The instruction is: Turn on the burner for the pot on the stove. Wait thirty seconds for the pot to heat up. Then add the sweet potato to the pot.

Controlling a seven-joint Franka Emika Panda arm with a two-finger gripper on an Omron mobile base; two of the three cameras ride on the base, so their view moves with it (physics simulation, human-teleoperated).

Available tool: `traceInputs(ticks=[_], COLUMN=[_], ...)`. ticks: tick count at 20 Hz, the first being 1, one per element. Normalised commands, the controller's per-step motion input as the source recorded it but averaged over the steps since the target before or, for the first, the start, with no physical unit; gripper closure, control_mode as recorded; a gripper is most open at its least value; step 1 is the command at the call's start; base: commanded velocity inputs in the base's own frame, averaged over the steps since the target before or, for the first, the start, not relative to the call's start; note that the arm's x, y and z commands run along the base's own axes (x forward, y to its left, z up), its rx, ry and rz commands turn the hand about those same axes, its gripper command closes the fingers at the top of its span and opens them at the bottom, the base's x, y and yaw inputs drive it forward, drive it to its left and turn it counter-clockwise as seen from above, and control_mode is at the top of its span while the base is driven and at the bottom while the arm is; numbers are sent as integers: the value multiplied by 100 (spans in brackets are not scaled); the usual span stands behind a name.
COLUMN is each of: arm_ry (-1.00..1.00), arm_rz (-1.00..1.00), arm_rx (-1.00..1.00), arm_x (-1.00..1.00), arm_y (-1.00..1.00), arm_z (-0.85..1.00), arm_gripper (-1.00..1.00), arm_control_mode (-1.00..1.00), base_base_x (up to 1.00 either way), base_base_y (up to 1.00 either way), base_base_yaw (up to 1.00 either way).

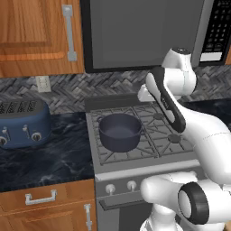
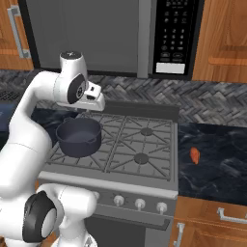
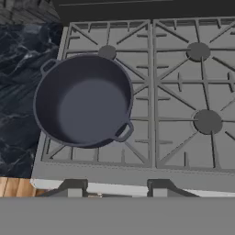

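Hanging above the front edge of the stove (image 3: 151, 98), the gripper (image 3: 114, 187) is seen in the hand view as two small dark fingertips (image 3: 73, 187) set well apart, with nothing held between them. Just beyond those tips the steel front lip of the range is shown, and past it the grey grates.

The pot (image 3: 85, 103) is seated on the front-left burner, near the stove's front-left corner; it is upright, nothing is seen inside it, and its two small side handles are turned toward the back left and the front right. The same pot (image 1: 119, 131) is seen from the left base view on the near-left grate, and from the right base view the pot (image 2: 78, 136) is found just below the white wrist of the arm. A bare burner (image 3: 207, 120) is exposed at the front right, with two more caps at the back.

Round silver knobs (image 2: 140, 203) are lined along the front panel. On the dark marble counter (image 2: 217, 159) to the right of the stove, the sweet potato (image 2: 194, 155) is laid, well apart from the pot. A blue toaster (image 1: 22, 122) is placed on the counter to the left, and a microwave (image 2: 116, 36) is mounted above the range.
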Motion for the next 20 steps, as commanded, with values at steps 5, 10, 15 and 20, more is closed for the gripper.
traceInputs(ticks=[5,10,15,20], arm_ry=[-1,0,0,-4], arm_rz=[4,7,1,0], arm_rx=[-1,-5,-6,-5], arm_x=[-34,-50,-64,-92], arm_y=[20,74,78,74], arm_z=[-11,-10,0,-3], arm_gripper=[-100,-100,-100,-100], arm_control_mode=[-100,-100,-100,-100], base_base_x=[0,0,0,0], base_base_y=[0,0,0,0], base_base_yaw=[0,0,0,0])
